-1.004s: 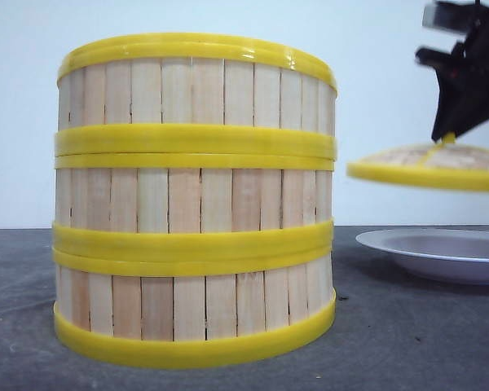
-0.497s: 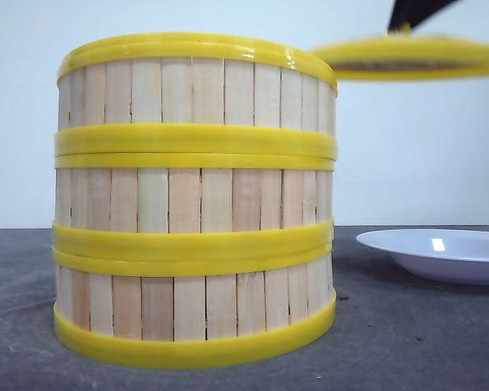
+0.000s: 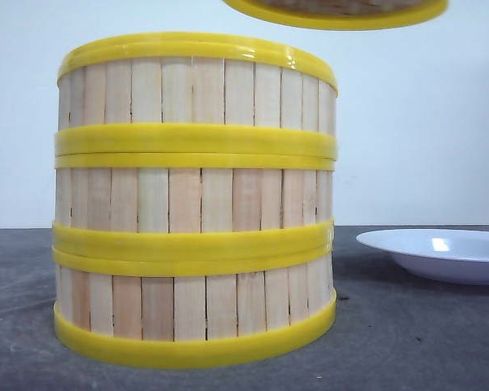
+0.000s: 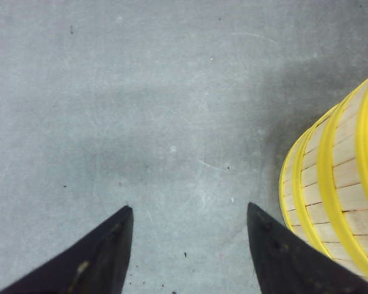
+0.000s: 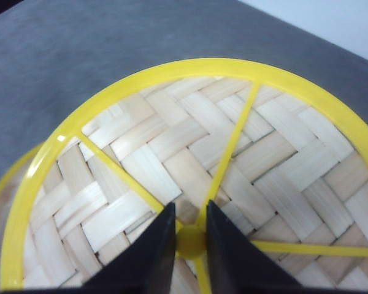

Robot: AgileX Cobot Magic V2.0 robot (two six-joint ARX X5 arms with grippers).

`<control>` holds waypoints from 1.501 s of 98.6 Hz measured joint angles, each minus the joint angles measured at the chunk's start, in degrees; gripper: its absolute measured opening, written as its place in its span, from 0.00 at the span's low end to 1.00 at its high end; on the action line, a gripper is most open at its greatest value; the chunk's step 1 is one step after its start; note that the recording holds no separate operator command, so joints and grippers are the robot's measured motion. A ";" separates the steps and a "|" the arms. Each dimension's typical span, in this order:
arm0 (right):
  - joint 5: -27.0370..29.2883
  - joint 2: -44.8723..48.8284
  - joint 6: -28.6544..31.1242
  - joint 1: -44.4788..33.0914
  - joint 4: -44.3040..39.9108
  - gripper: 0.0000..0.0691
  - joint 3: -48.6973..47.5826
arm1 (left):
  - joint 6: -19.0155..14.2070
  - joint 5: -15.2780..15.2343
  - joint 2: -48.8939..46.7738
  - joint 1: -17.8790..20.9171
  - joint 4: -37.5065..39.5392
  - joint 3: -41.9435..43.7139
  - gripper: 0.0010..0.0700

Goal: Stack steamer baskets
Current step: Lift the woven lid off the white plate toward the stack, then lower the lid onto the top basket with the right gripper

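- I can read no text, label, brand, number or sign anywhere in my views.
- The steamer baskets (image 3: 196,199) carry plain wood slats and plain yellow rims, no print.
- The lid (image 5: 202,177) I hold shows only bare weave.
- The plate (image 3: 440,252) is unmarked white.

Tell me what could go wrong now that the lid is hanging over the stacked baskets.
The right gripper pinches only the lid's small yellow knob, so the lid might swing or slip out. It hangs right of the steamer baskets' center; lowered from there, its rim could catch the top rim and nudge the stack. The white plate sits nearby if the lid drops.
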 joint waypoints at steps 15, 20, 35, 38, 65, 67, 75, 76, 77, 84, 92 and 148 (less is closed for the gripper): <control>0.09 0.31 0.00 4.81 0.04 0.08 0.00 | 0.00 0.00 0.00 0.00 -0.02 0.00 0.49; 0.09 0.70 -0.02 6.21 0.13 0.08 0.00 | 0.00 0.00 0.00 0.00 -0.04 0.00 0.49; 0.11 2.56 -0.04 9.57 0.15 0.08 0.00 | 0.00 0.00 0.00 0.00 -0.13 0.00 0.49; 0.11 2.93 -0.07 10.05 0.15 0.08 0.00 | 0.00 0.00 0.00 0.00 -0.15 0.00 0.49; 0.09 5.51 -0.26 12.55 0.11 0.08 0.00 | 0.00 0.00 0.00 0.00 -0.24 0.00 0.49; 0.11 5.79 -0.26 12.61 0.09 0.08 0.00 | 0.00 0.00 0.00 0.00 -0.24 0.00 0.49; 0.17 6.97 -0.28 12.96 0.00 0.08 0.00 | 0.00 0.00 0.00 0.00 -0.26 0.00 0.49; 0.17 7.08 -0.28 13.00 -0.04 0.08 0.00 | 0.00 0.00 0.00 0.00 -0.26 0.00 0.49; 0.17 7.21 -0.31 13.05 -0.09 0.08 0.00 | 0.00 0.00 0.00 0.00 -0.24 0.00 0.49; 0.20 7.96 -0.39 13.38 -0.26 0.08 0.00 | -0.02 0.00 0.00 0.00 -0.26 0.00 0.49; 0.20 8.28 -0.44 13.68 -0.37 0.08 0.00 | 0.00 0.00 0.00 0.00 -0.26 0.00 0.49; 0.17 11.87 -0.90 14.19 -0.76 0.08 0.00 | 0.00 0.00 0.00 0.00 -0.26 0.00 0.49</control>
